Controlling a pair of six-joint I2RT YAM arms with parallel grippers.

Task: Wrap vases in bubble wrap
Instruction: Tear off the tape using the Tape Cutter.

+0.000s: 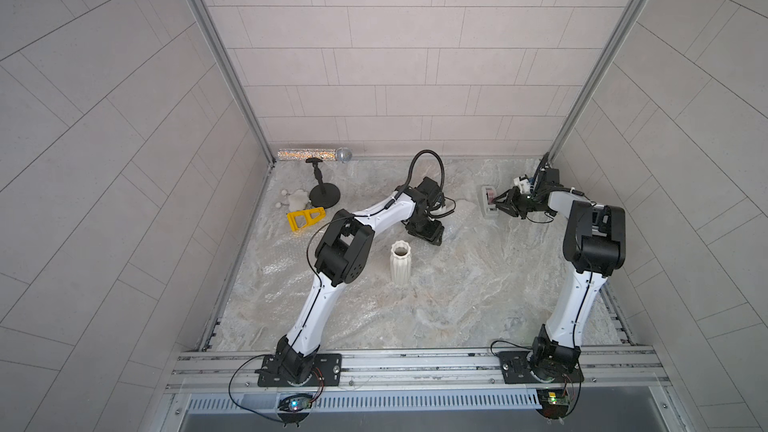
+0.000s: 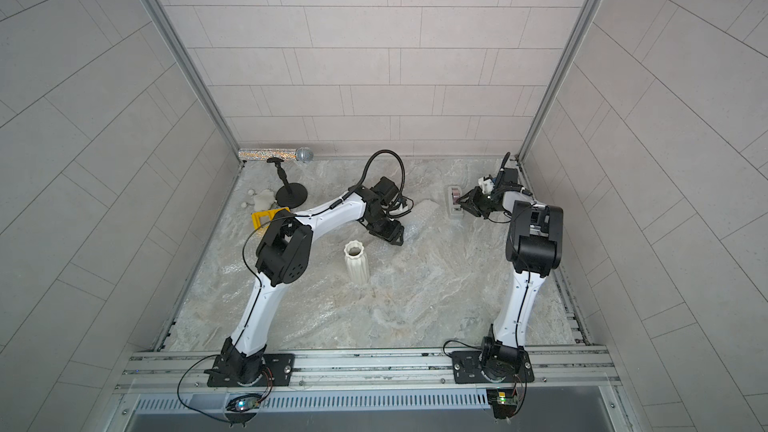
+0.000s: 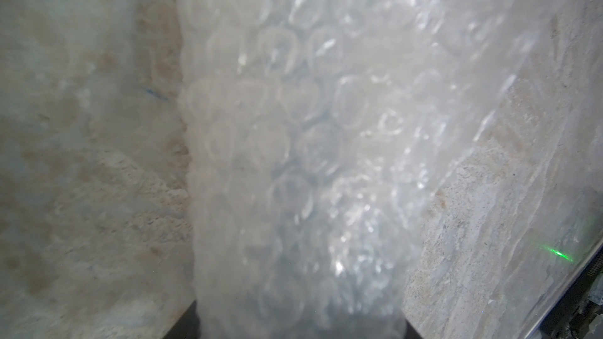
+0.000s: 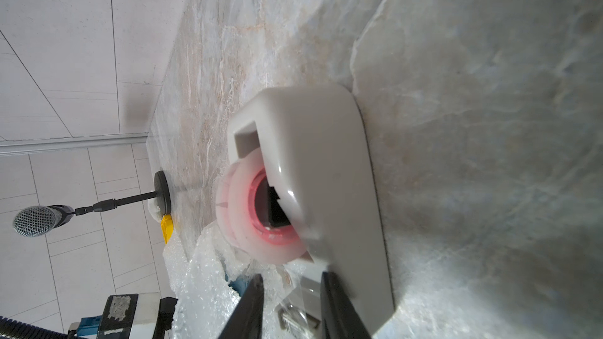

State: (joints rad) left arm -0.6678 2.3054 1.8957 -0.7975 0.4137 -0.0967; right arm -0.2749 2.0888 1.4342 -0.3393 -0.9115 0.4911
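The white ribbed vase (image 1: pixel 400 263) (image 2: pixel 356 261) stands upright mid-table on the bubble wrap (image 1: pixel 282 263) (image 2: pixel 232 268), which lies spread over the table. Behind it, my left gripper (image 1: pixel 428 238) (image 2: pixel 388 234) points down onto a rolled bundle of bubble wrap (image 3: pixel 293 125). The bundle fills the gap between its jaws (image 3: pixel 300 327). A blue patch (image 4: pixel 237 283) shows through that bundle; I cannot tell if it is the light-blue vase. My right gripper (image 1: pixel 498 203) (image 2: pixel 463 201) (image 4: pixel 292 275) is open at the cutter end of the grey tape dispenser (image 1: pixel 488 201) (image 4: pixel 319 174).
A glittery microphone (image 1: pixel 316 155) on a black stand (image 1: pixel 323 195) stands at the back left. A white toy (image 1: pixel 297 200) and a yellow plastic part (image 1: pixel 305 219) lie next to it. Tiled walls close in the table on three sides.
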